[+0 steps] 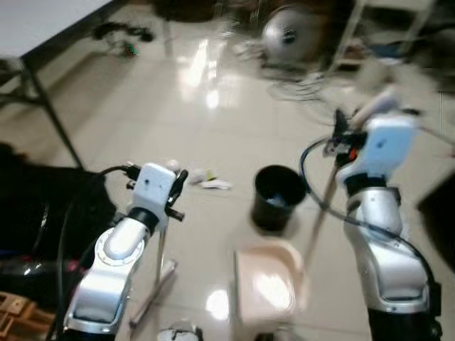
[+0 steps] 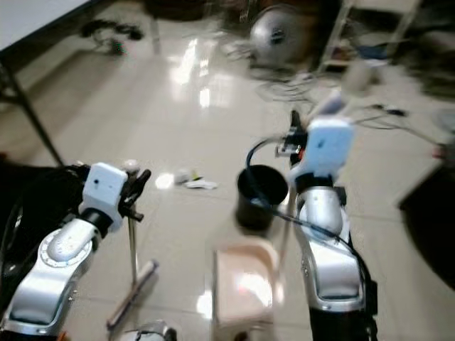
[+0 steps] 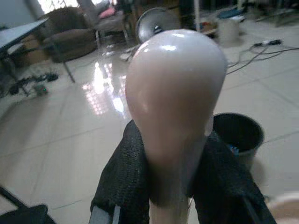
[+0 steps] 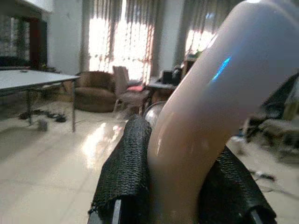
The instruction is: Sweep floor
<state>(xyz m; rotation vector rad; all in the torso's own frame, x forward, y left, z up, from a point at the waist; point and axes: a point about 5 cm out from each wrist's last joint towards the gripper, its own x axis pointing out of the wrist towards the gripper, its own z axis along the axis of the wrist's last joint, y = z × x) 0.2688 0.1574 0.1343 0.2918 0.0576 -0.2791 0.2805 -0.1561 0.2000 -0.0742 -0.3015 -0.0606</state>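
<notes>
The left claw [image 1: 174,192] is clamped on the broom handle [image 3: 175,116]; the right claw [image 1: 341,138] is closed round the dustpan handle [image 4: 205,121]. Litter [image 1: 210,181] lies just beside the black bin [image 1: 277,195]. Both handles look light, stiff and slippery, best gripped near the top.

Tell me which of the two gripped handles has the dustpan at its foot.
The right gripper holds it: its handle slants down to the beige dustpan. The left gripper's handle ends in the broom head.

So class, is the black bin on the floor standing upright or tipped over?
Upright. The black bin stands on the floor with its round open mouth facing up, and something pale lies inside it.
</notes>
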